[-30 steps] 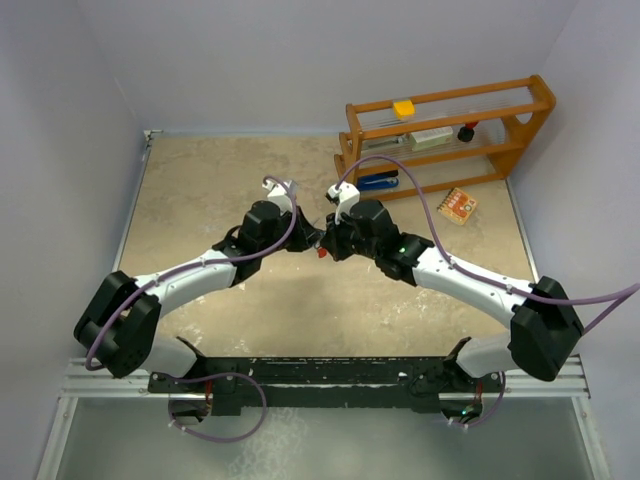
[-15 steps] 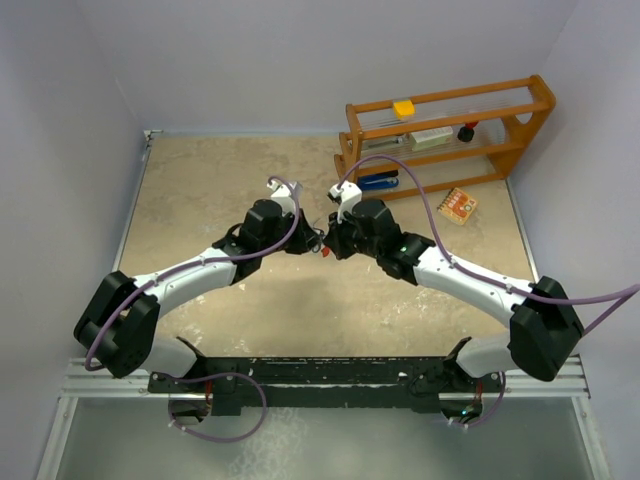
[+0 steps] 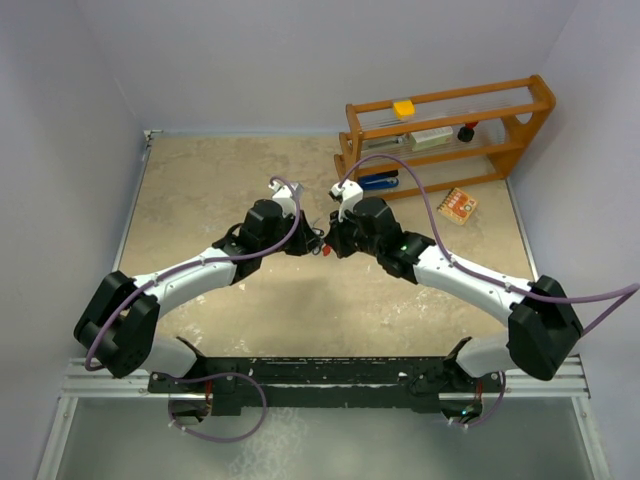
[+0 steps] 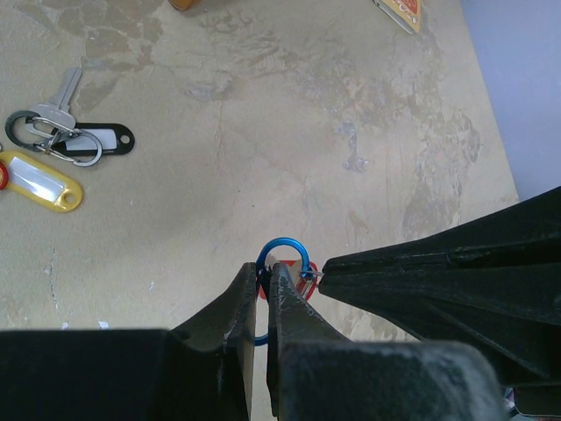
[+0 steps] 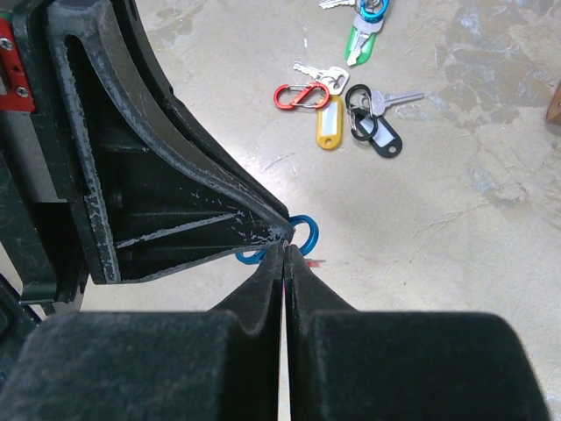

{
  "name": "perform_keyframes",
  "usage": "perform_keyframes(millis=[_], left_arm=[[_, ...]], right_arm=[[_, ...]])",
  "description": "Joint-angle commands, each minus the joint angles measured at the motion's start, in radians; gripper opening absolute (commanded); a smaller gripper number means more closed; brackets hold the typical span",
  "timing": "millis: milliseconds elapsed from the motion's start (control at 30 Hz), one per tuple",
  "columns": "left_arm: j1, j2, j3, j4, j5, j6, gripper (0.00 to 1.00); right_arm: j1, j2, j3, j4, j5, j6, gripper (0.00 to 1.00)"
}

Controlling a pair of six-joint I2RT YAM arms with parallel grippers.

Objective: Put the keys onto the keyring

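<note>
My two grippers meet tip to tip above the middle of the table. The left gripper (image 4: 266,270) (image 3: 308,243) is shut on a blue S-shaped clip (image 4: 286,248), whose upper loop sticks out past the fingertips. The right gripper (image 5: 287,250) (image 3: 330,246) is shut on the thin metal piece of a red key tag (image 4: 306,285) and holds it right against the blue clip (image 5: 304,235). Only a sliver of the red tag (image 5: 312,261) shows there. More keys lie on the table: a yellow tag (image 5: 329,123) by a red clip (image 5: 301,95), a black tag (image 5: 383,139) and a green tag (image 5: 358,41).
A wooden rack (image 3: 450,130) stands at the back right, with a small orange packet (image 3: 458,205) on the table in front of it. In the left wrist view a silver key (image 4: 63,91), a black tag (image 4: 103,139) and a yellow tag (image 4: 37,181) lie at the left.
Both gripper tips have hardly moved, still pressed together. Neither grip has changed.
</note>
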Motion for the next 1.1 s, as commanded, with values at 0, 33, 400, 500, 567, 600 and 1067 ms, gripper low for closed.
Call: perform_keyframes(millis=[0, 33, 400, 500, 567, 600, 1067], left_arm=[[0.005, -0.010, 0.051, 0.032, 0.025, 0.019, 0.00], [0.005, -0.011, 0.050, 0.033, 0.027, 0.019, 0.00], [0.005, -0.009, 0.068, 0.030, 0.025, 0.018, 0.00], [0.005, -0.008, 0.071, 0.023, 0.028, 0.019, 0.00], [0.005, -0.006, 0.073, 0.019, 0.032, 0.022, 0.00], [0.005, -0.007, 0.074, 0.015, 0.034, 0.023, 0.00], [0.005, -0.011, 0.068, 0.004, 0.051, 0.031, 0.00]], right_arm=[[-0.007, 0.002, -0.007, 0.041, -0.001, -0.012, 0.00], [-0.008, 0.002, -0.007, 0.041, -0.003, -0.011, 0.00], [-0.013, 0.012, -0.007, 0.039, -0.017, -0.012, 0.00], [-0.016, 0.010, -0.007, 0.039, -0.014, -0.012, 0.00], [-0.017, 0.006, -0.010, 0.040, -0.010, -0.011, 0.00], [-0.018, 0.004, -0.011, 0.041, -0.008, -0.011, 0.00], [-0.036, 0.001, -0.016, 0.036, 0.008, -0.023, 0.00]])
